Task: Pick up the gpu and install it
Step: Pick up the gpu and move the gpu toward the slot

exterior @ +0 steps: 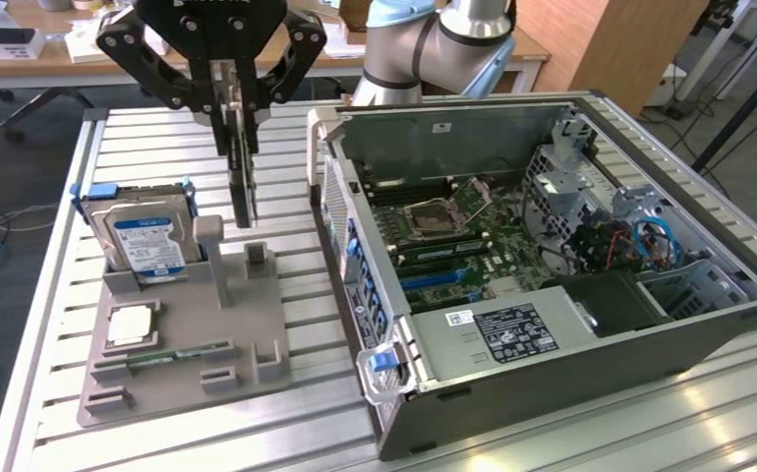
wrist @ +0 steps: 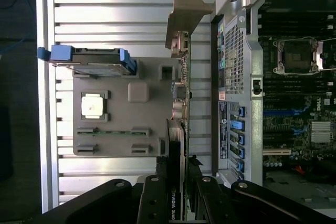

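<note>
Slatted metal table (exterior: 155,133), wooden desk (exterior: 37,66) behind, pincer (exterior: 240,118) clamping gpu (exterior: 242,192)

Hard drive (exterior: 149,241) stands beside open computer case (exterior: 575,385).

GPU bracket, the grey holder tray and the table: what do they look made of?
Bracket on the gpu: thin sheet metal, likely steel, dull silver, with bent tabs and notches. Holder tray: probably plastic, uniform matte grey, with posts and slots that look formed in one piece. Table: seemingly aluminium slats, pale with a soft sheen and long grooves.
</note>
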Controlling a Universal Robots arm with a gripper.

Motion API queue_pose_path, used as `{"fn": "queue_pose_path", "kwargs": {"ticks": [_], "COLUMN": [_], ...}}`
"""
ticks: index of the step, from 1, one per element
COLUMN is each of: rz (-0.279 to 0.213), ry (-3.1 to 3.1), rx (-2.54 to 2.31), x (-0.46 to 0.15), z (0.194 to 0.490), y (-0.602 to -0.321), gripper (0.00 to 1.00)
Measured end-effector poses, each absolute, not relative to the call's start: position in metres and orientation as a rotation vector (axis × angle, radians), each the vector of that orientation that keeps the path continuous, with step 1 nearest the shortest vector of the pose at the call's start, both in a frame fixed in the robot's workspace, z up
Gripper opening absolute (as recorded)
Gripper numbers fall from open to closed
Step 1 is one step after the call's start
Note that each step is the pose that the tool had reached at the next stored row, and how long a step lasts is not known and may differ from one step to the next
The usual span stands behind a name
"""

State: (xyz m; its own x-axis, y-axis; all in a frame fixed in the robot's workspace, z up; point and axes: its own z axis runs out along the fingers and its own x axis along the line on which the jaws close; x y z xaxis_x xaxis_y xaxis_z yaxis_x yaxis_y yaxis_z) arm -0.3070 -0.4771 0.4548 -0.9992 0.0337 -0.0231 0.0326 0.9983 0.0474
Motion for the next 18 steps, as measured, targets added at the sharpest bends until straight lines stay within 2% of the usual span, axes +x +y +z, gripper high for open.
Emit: {"fn": "queue_pose_path", "kwargs": {"ticks": [18], "rz": [0.078], "ry": [3.116], "rx": [0.052], "x": [-0.279], "z": [0.455], "y": [-0.477], "gripper": [0.26]}}
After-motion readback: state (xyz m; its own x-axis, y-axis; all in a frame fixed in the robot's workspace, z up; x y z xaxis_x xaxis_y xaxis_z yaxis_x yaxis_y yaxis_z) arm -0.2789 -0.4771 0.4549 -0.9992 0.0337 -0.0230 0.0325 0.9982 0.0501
